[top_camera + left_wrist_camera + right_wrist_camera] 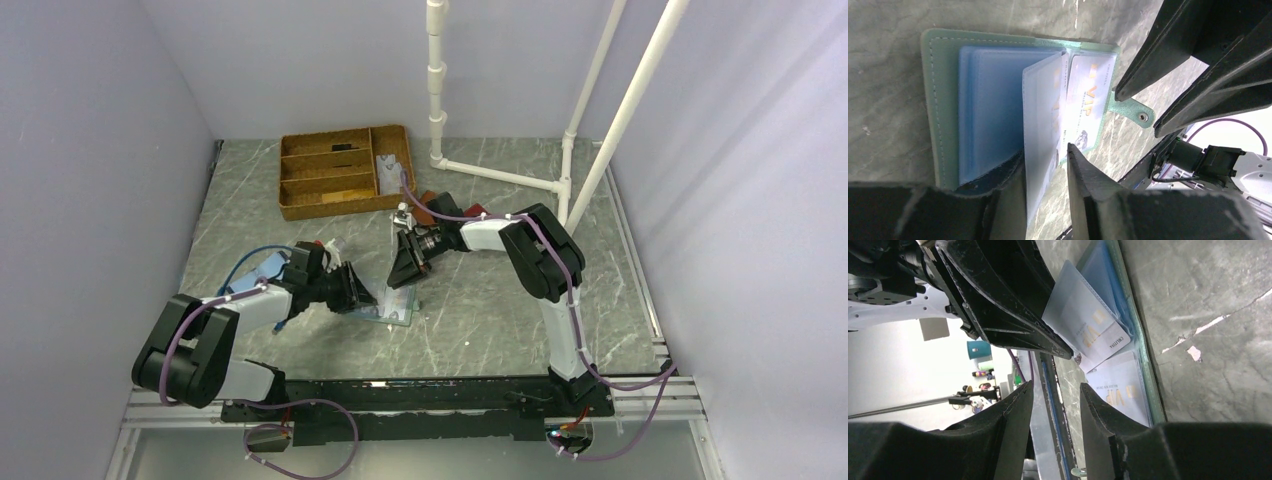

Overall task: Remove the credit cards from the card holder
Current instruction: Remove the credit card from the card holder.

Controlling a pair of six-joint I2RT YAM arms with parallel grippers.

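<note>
The card holder [396, 306] lies open on the table, with a greenish edge [930, 100] and blue clear sleeves [990, 110]. White credit cards with gold VIP lettering sit in the sleeves [1088, 107], also in the right wrist view [1122, 394]. One sleeve leaf with a card [1043, 125] stands up between my left gripper's [1045, 165] fingers. It rests against one finger, with a gap to the other. My right gripper [1055, 390] is open and empty just above the holder's far edge, close to the left gripper [360, 292].
A brown wooden divided tray [345, 170] stands at the back. A white pipe frame [500, 175] rises at the back right. A flat light blue piece with a blue cable [262, 268] lies by the left arm. A small red-brown wallet [430, 203] lies behind the right gripper.
</note>
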